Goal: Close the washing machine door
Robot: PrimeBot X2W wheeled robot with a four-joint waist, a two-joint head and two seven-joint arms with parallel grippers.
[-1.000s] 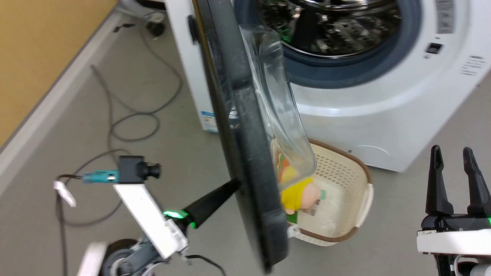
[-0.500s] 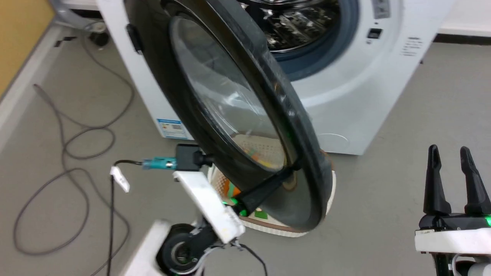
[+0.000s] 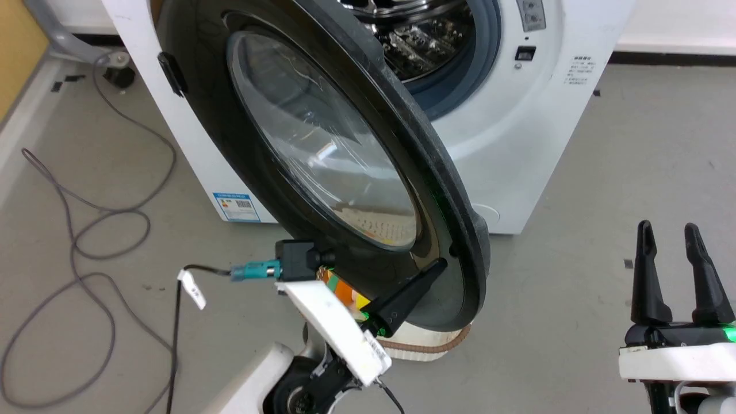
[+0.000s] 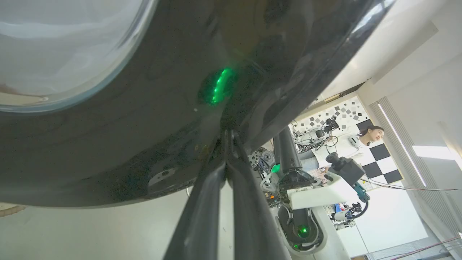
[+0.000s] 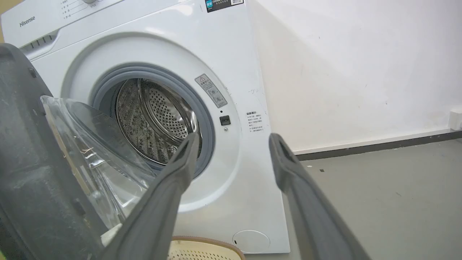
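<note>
The washing machine door point(image 3: 402, 149) stands partly swung toward the white washing machine point(image 3: 535, 144), its outer black rim and glass bowl facing me. My left gripper point(image 3: 440, 264) is shut, its tip pressed against the lower rim of the door point(image 4: 151, 137). In the left wrist view the shut fingers point(image 4: 227, 173) meet the glossy rim. My right gripper point(image 3: 667, 236) stands open at the lower right, away from the door, holding nothing. The right wrist view shows the door's inner side point(image 5: 43, 173), the steel drum point(image 5: 158, 119) and the open gripper point(image 5: 231, 144).
A white laundry basket point(image 3: 425, 342) with a brown rim sits on the floor under the door. Grey cables point(image 3: 86, 224) loop over the floor at the left. A person point(image 4: 368, 141) stands far off in the left wrist view. Bare grey floor lies to the right.
The door has swung further toward the washer, pushed by my shut left gripper. The head camera has turned too, shifting the whole picture. My right gripper has stayed open but has moved a little.
</note>
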